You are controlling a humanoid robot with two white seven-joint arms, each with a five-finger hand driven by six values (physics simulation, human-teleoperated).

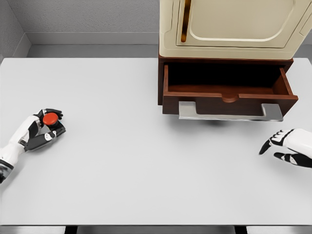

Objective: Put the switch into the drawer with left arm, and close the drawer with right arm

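Down at the table's (146, 185) left edge, my left hand (36, 131) has its fingers wrapped around the red-buttoned switch (51, 122), not yet lifted. Well apart, the drawer (229, 90) stands open and empty. My right hand (287, 148) waits, fingers loosely spread. Both steps remain.

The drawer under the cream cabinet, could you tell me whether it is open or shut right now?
Open. The drawer is pulled out toward the camera, its dark interior visible and apparently empty, with the silver handle in front.
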